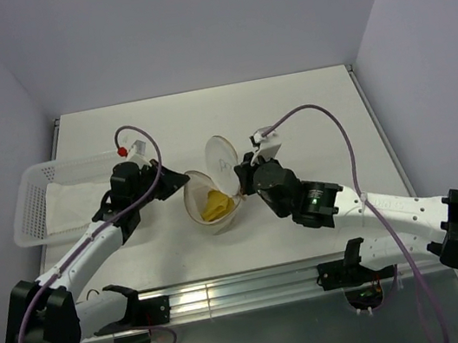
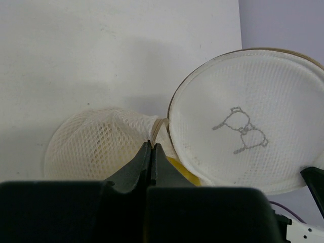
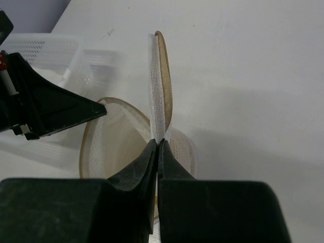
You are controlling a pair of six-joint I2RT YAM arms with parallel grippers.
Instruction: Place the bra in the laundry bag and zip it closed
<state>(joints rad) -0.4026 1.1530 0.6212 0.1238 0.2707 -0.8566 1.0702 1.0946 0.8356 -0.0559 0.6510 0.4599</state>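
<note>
Right now the left gripper is clamped on the brown rim of the laundry bag. The bra lies just past its tips, down inside the open mouth. Further right the lid stands upright, its lower edge pinched in the right gripper — jaws shut on mesh. The risks, as I judge them: thin mesh slipping from either pinch, the lid flopping askew, or yellow fabric bulging over the rim and fouling the zipper — whose pull I cannot make out.
</note>
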